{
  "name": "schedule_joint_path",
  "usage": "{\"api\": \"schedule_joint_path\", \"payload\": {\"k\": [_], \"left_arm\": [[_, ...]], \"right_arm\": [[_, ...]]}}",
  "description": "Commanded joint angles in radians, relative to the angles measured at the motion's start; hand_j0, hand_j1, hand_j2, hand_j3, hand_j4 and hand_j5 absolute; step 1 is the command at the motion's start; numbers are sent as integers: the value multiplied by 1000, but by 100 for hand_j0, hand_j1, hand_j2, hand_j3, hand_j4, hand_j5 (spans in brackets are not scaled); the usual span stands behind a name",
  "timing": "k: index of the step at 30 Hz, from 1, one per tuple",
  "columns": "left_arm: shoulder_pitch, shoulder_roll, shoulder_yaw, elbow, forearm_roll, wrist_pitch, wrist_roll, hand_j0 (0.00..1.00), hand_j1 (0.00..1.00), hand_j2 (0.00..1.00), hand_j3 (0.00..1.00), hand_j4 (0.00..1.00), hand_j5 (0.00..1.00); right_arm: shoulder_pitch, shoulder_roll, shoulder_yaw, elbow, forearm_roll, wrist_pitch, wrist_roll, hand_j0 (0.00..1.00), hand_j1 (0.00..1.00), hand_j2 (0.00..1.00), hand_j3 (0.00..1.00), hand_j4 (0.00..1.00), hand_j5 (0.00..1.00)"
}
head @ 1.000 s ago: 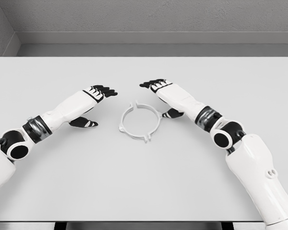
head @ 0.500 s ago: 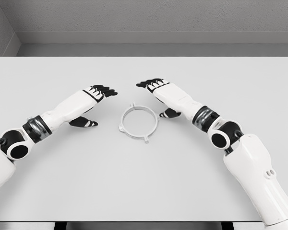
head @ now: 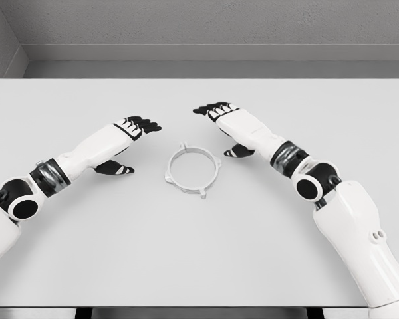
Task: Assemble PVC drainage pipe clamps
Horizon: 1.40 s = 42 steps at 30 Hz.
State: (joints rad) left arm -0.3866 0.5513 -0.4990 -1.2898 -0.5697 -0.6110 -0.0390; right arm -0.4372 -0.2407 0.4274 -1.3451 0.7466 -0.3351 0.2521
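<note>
Clamp ring [head: 192, 170] sits flat on the white table [head: 199, 259], roughly mid-table, btwn my two hands and touching neither. It's a thin white hoop w/ small tabs sticking out at the top, lower left and bottom edge; I can't tell if it's one piece or two halves joined. Left hand [head: 134, 127] hovers to the ring's upper left, arm coming in from the lower left, palm down, dark fingers [head: 146, 123] stretched fwd and relaxed, thumb [head: 115, 169] hanging below near the table, holding nothing. Right hand [head: 221, 114] is up and to the ring's right, arm from the lower right, fingers [head: 206, 109] extended toward centre, loosely spread, thumb [head: 238, 151] dropped down just beside the ring's right edge but apart from it. Nothing gripped on either side.
</note>
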Motion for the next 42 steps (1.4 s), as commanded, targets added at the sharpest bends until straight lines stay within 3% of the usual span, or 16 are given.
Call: {"api": "schedule_joint_path", "payload": {"k": [1, 42], "left_arm": [[0, 1, 0, 0, 7, 0, 1, 100, 100, 100, 100, 100, 100], [-12, 2, 0, 10, 7, 0, 1, 100, 100, 100, 100, 100, 100]], "right_arm": [[0, 3, 4, 7, -4, 1, -1, 100, 100, 100, 100, 100, 100], [-15, 15, 31, 32, -3, 7, -2, 100, 100, 100, 100, 100, 100]]}}
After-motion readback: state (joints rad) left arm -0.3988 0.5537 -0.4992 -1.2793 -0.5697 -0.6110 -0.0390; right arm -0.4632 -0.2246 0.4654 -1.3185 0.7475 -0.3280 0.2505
